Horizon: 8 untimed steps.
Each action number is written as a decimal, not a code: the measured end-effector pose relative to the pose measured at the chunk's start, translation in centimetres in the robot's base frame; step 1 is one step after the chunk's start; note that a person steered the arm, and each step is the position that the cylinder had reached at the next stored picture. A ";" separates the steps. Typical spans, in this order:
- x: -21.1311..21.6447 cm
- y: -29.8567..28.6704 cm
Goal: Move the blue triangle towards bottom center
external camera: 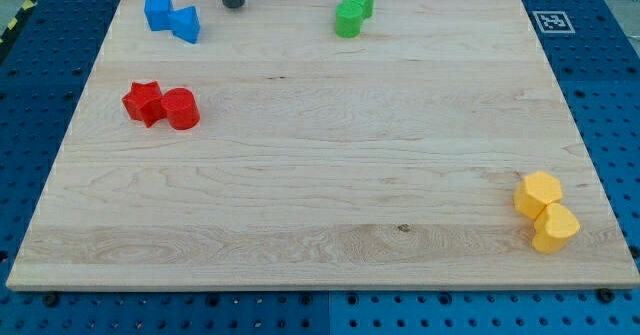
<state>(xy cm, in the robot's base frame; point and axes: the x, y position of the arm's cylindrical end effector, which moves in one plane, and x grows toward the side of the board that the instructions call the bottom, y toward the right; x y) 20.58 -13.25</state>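
Counter, wooden board. My tip: top edge, just right of the blue pair, touching nothing; the end effector is a bare rod, holding nothing. Blue triangle: top left, touching blue block. Red star beside red cylinder, left. Green pair, top. Yellow pair, bottom right.

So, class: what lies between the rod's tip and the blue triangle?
Nothing: the camera view shows only bare board between my tip and the blue triangle.
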 end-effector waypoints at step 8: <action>3.1 -4.6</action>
<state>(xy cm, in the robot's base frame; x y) 23.67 -17.89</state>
